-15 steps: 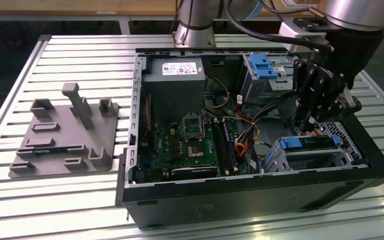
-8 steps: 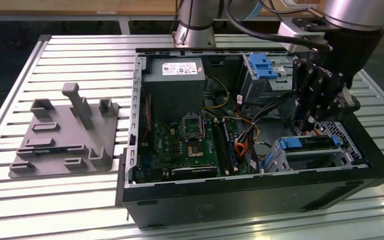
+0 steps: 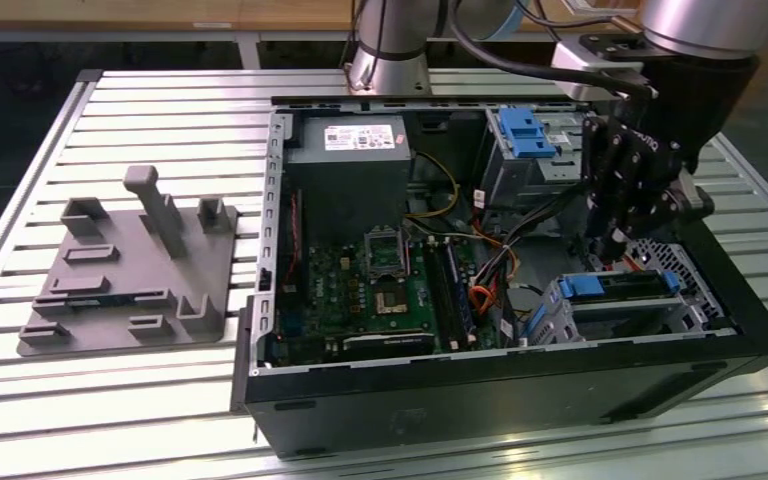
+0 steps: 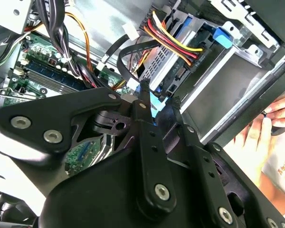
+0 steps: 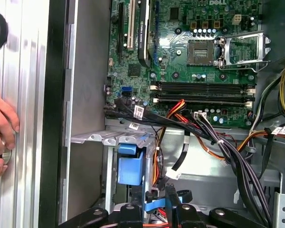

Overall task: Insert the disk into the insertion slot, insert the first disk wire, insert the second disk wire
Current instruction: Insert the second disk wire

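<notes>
The disk [image 3: 620, 287], silver in a blue carrier, sits inside the insertion slot [image 3: 688, 268], a perforated metal cage at the case's front corner on the exterior view's right. In the second wrist view a red, yellow and black disk wire [image 4: 180, 47] runs to a black plug on the disk's end [image 4: 178, 78]. My gripper [image 3: 611, 250] hangs just behind the cage. In both wrist views its fingers [image 4: 143, 102] are part open around the end of a blue flat disk wire [image 4: 156, 102] close to the disk's end. The blue carrier tab [image 5: 130, 164] lies just ahead of the gripper [image 5: 153, 206].
Loose cable bundles [image 5: 228, 152] cross between the motherboard [image 3: 371, 290] and the cage. A taller bay with a blue latch [image 3: 524, 135] stands behind the gripper. A person's hand [image 4: 261, 135] rests outside the case wall. A grey fixture [image 3: 131, 270] lies on the table at the exterior view's left.
</notes>
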You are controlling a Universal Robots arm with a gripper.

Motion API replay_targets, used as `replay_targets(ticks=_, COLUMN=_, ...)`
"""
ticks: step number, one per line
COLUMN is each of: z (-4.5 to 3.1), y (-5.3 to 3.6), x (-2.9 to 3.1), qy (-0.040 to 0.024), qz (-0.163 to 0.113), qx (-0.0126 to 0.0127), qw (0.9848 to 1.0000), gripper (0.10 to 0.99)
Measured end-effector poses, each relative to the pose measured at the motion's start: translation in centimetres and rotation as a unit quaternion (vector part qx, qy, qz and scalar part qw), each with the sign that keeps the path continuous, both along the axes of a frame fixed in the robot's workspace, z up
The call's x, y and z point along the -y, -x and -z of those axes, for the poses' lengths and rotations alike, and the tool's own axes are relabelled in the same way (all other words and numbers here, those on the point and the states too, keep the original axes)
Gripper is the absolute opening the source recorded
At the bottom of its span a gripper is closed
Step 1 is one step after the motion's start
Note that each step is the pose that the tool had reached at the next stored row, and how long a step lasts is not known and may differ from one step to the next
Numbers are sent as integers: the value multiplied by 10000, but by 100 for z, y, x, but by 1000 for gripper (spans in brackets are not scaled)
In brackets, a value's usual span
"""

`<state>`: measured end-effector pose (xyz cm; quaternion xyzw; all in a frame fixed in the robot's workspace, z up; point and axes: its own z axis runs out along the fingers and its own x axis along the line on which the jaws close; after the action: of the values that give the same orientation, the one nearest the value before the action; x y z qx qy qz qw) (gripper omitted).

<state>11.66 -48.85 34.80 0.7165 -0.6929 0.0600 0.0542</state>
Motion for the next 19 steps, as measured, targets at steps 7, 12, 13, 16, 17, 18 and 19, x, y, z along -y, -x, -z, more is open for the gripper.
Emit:
replay_targets(ticks=7, z=21, y=0, x=-25, qy=22, qz=7, qx=-1, qw=10000, gripper=314)
replay_targets(ticks=12, z=34, y=1, x=-32, qy=34, qz=12, qx=-1, qw=10000, gripper=243)
replay_targets(ticks=13, z=37, y=0, x=-33, qy=35, qz=12, qx=0, qw=10000, gripper=243)
replay_targets(ticks=16, z=44, y=1, x=-36, qy=41, qz=15, qx=-1, qw=10000, gripper=243)
replay_targets(ticks=17, z=46, y=0, x=-37, qy=44, qz=15, qx=-1, qw=10000, gripper=224)
replay_targets(ticks=18, z=48, y=1, x=-37, qy=46, qz=17, qx=-1, qw=10000, gripper=173)
replay_targets(ticks=19, z=51, y=1, x=-37, qy=47, qz=17, qx=-1, qw=10000, gripper=173)
